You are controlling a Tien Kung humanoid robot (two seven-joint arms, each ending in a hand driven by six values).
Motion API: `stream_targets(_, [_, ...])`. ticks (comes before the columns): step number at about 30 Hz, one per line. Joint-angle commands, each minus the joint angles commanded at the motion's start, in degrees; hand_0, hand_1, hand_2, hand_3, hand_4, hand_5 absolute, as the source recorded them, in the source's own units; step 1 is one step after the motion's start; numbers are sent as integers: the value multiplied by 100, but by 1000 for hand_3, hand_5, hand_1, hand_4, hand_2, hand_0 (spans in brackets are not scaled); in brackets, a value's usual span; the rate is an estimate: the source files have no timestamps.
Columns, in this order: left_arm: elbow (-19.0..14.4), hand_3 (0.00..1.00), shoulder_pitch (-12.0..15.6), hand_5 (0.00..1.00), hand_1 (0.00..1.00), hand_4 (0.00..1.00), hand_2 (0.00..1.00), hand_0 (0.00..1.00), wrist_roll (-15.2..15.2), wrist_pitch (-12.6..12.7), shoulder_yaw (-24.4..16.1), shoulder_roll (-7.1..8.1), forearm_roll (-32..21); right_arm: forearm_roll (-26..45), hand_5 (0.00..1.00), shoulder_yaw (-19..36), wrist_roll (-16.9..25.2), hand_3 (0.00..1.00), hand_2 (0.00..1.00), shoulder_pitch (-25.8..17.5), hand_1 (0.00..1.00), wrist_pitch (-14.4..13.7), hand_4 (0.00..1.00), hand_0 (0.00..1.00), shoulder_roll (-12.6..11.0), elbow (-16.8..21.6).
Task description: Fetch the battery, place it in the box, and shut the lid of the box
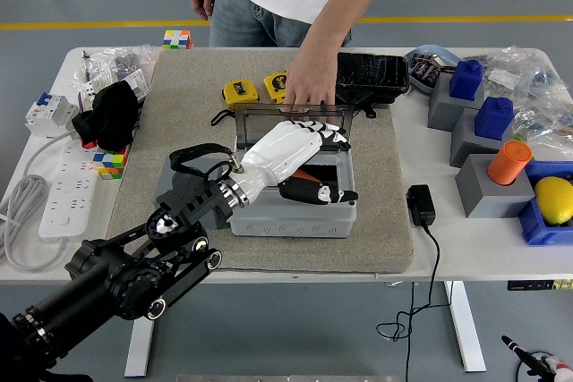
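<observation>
Battery [309, 174], orange, lies inside the grey box [295, 216] beneath the left hand [300, 157]; fingers spread, holding nothing; a person's hand [309, 87] steadies the upright lid [286, 115] just beyond; best hook the lid's top edge and draw it down gently.

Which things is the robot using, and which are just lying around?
For the job:
box
lid
battery, orange, in the box
robot hand
person's hand on the lid

Just lying about:
tape measures
cubes
power strip
blue bottles
orange cup
</observation>
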Motion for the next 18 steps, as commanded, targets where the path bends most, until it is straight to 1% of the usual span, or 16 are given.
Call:
stream_targets(1, [-69,962,21,998,998,998,998,998,14,-4,-25,0,-34,-11,998,9,-2,848,807,-4,866,1,998,894,0,0])
stream_targets(2, [-174,998,50,998,998,998,998,998,48,-31,-59,2,-81,-30,998,27,-6,847,807,-8,865,2,998,894,0,0])
stream_targets(8, [-759,998,193,998,998,998,998,998,278,-131,-194,102,-153,-21,998,30,-6,847,807,-19,865,0,998,893,0,0])
stream_targets(13, [-1442,998,342,998,998,998,998,998,359,-241,-352,206,-246,-6,998,20,-7,847,807,-33,865,-1,998,893,9,0])
stream_targets(18, [-2142,998,413,998,998,998,998,998,389,-262,-484,302,-352,7,998,9,-8,847,807,-48,865,-1,998,892,18,0])
